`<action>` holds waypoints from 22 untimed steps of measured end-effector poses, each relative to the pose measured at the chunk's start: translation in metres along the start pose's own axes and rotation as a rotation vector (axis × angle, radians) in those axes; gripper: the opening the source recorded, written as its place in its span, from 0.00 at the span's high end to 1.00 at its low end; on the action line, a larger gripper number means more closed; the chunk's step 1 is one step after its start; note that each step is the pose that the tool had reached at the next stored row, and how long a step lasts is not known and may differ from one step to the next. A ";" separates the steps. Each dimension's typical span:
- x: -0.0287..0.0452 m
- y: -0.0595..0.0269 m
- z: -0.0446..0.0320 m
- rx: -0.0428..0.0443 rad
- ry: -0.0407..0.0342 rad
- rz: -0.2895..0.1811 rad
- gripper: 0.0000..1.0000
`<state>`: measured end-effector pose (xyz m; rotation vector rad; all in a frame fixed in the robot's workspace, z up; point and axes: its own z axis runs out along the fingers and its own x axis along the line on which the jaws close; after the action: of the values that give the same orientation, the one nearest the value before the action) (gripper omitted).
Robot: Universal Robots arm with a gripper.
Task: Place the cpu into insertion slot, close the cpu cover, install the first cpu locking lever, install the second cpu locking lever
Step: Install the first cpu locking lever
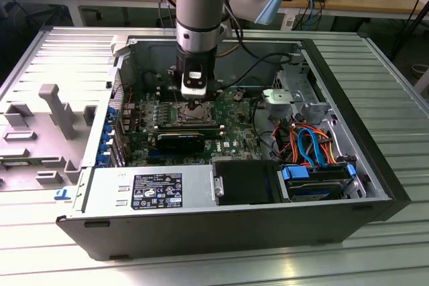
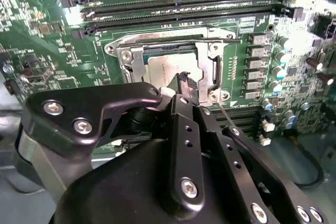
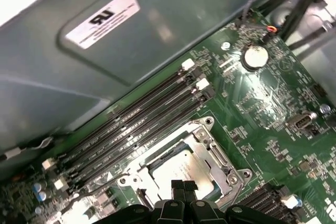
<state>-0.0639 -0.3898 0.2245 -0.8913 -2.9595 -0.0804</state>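
Observation:
The cpu (image 2: 160, 69) (image 3: 176, 171) lies flat in the insertion slot (image 2: 113, 48) with its dull silver top showing. The cpu cover (image 2: 137, 61) (image 3: 212, 150), a thin silver frame, sits down around it. One thin locking lever (image 2: 227, 115) sticks up from a socket corner. Another lever (image 2: 173, 39) runs along the socket's edge by the memory slots. My gripper (image 2: 184, 83) (image 3: 184, 186) (image 1: 196, 104) hangs just above the chip's edge, fingertips together with nothing between them.
Long black memory slots (image 2: 178, 3) (image 3: 136, 114) run beside the socket. A long black card (image 1: 181, 140) lies nearer the power supply (image 1: 151, 189). At the exterior view's right, coloured cables and a drive bay (image 1: 315, 165) crowd the corner. The grey case wall (image 3: 157, 35) stands close.

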 end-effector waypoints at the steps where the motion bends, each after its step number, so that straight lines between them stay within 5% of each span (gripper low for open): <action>1: 0.0000 0.0000 0.0000 0.0012 0.0008 -0.020 0.89; 14: 0.0000 0.0000 0.0000 0.0147 0.0083 -0.235 0.89; 22: 0.0000 0.0000 0.0000 0.0193 0.0109 -0.307 0.89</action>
<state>-0.0639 -0.3898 0.2245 -0.4256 -3.0543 -0.0674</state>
